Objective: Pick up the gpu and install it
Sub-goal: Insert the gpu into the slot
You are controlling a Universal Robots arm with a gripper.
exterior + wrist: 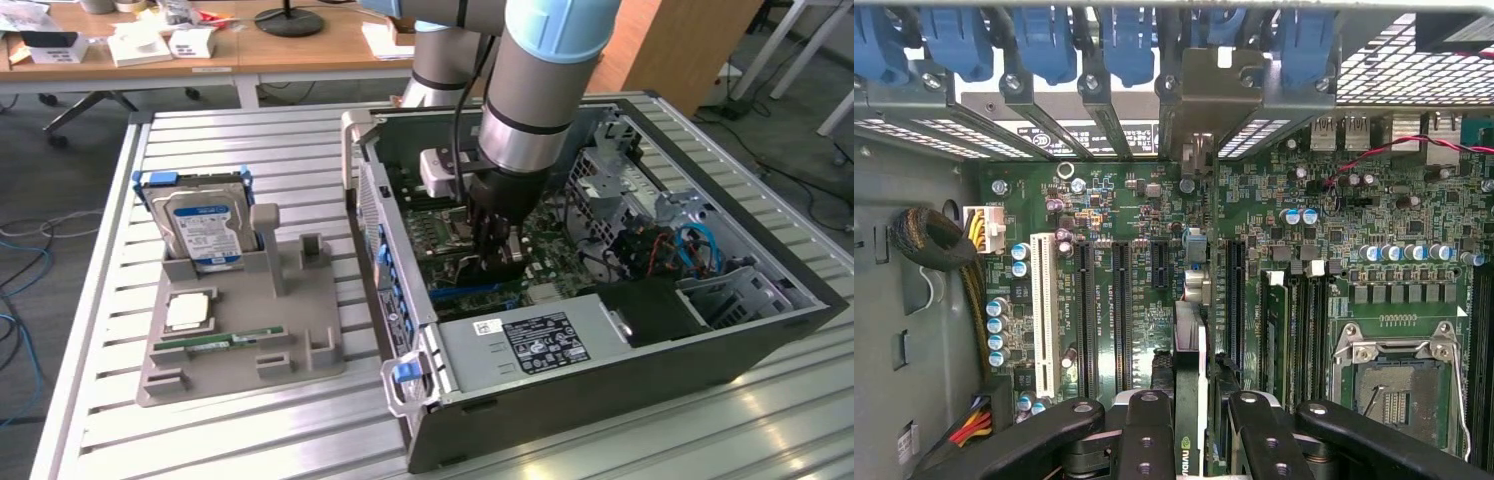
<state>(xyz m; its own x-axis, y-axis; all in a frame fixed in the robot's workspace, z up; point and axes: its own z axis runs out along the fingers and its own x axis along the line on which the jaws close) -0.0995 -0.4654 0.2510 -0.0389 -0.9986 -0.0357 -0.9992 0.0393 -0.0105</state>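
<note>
Gripper [1199, 435] is pinching the gpu [1190, 370]: black jointed metal fingers [1149, 430] clamp both flat faces, and the card is seen edge-on between them. It is a thin dark board with a pale strip along the edge and a green logo near the grip. The card stands upright over the motherboard [1334, 250], in line with the long black slots [1122, 310] and just past the fingertips. Its far end points at the rear bracket bay with glossy blue plastic clips [1044, 45] on bare steel. Can't tell whether the edge connector is in a slot or above it. The board is green, crowded with small cylindrical blue-topped capacitors. One white slot [1042, 310] sits beside the black ones, and a square metal-framed CPU socket [1394, 385] lies well apart from the card. A braided cable bundle [939, 240] runs along the grey sheet-metal wall. In the exterior view the arm [534, 100], a silver tube with pale blue joint caps, reaches straight down into the open black case [601, 400]. The case lies on its side on a ribbed aluminium table [267, 420], with the grey boxy PSU [534, 345] at its near end. On the exterior view's left sits a matte grey moulded tray [240, 340] with a hard drive [200, 225] standing in it, well apart from the case.
</note>
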